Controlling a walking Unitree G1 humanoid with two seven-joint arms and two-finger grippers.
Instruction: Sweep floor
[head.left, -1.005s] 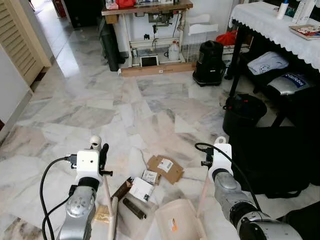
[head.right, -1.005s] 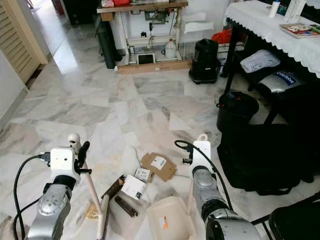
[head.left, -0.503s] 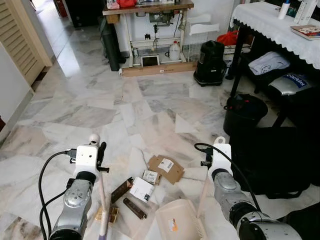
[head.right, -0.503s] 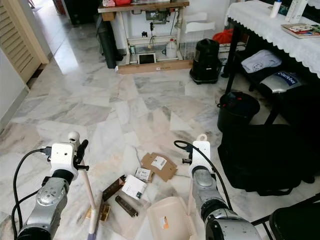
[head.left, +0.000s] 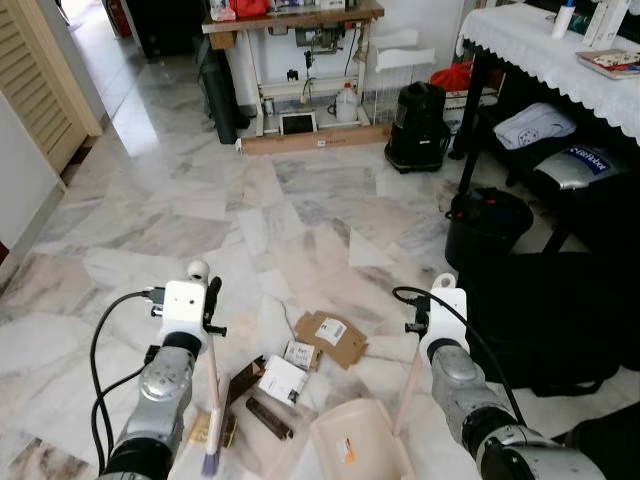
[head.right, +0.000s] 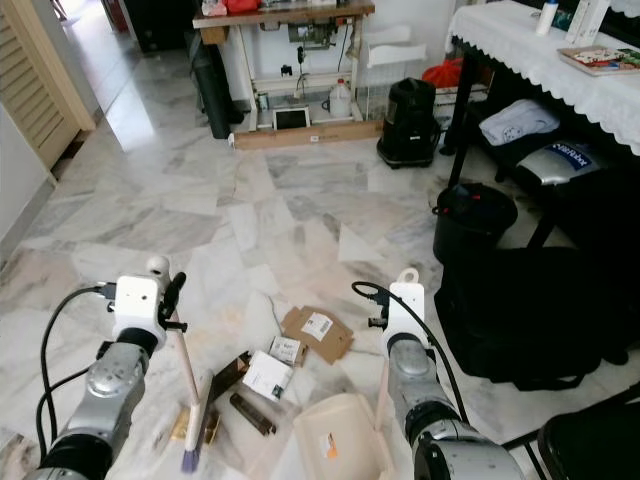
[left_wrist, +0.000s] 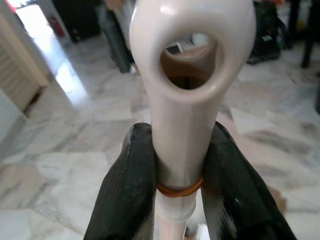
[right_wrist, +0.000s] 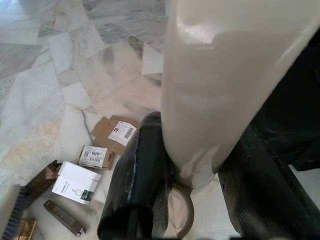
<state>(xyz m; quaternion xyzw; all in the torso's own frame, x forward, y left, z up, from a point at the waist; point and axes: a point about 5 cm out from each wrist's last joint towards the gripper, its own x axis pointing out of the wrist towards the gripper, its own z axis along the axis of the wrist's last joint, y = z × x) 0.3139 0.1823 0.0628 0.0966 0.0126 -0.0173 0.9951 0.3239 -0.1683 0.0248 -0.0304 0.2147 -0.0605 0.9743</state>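
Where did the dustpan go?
The dustpan sits on the floor in front of the robot, right of the white box, its handle held by the right pincer.

You see a floor (head.left: 150, 200) of white marble veined grey and tan. The broom (head.left: 211, 380) has a cream handle ringed by an orange band (left_wrist: 177, 189), held by black fingers (left_wrist: 127, 195). The dustpan (head.left: 355, 440) is cream too. Among the litter lie brown cardboard (head.left: 330, 335) with a white label, a white box (head.left: 283, 378) and a dark brown wrapper (head.left: 268, 417). A white lace-edged cloth (head.left: 540, 45) covers the table.
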